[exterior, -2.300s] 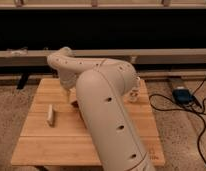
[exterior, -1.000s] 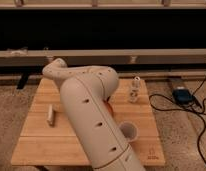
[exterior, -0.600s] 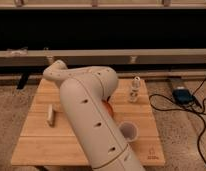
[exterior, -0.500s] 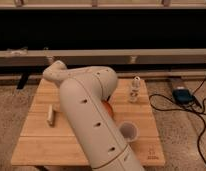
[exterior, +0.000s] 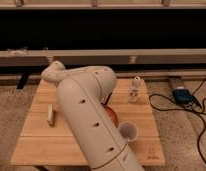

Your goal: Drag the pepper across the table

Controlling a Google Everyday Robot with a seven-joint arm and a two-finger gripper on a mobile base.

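My big white arm [exterior: 86, 115] reaches from the lower right across the light wooden table [exterior: 146, 150] to its far left part. The wrist [exterior: 55, 73] bends down there, near the back edge. My gripper is hidden behind the arm at that spot; it is shut, and whether anything is in it does not show. The pepper is hidden from view.
An orange bowl [exterior: 112, 116] peeks out from behind the arm at the table's middle. A white cup [exterior: 129, 131] stands in front of the bowl. A small clear shaker [exterior: 134, 90] stands at the back right and a pale block [exterior: 50, 114] lies at the left. Cables and a blue device [exterior: 182, 95] lie on the floor to the right.
The arm first moved down towards the table's far left part. Over the last second it has stayed almost still while the gripper closed.
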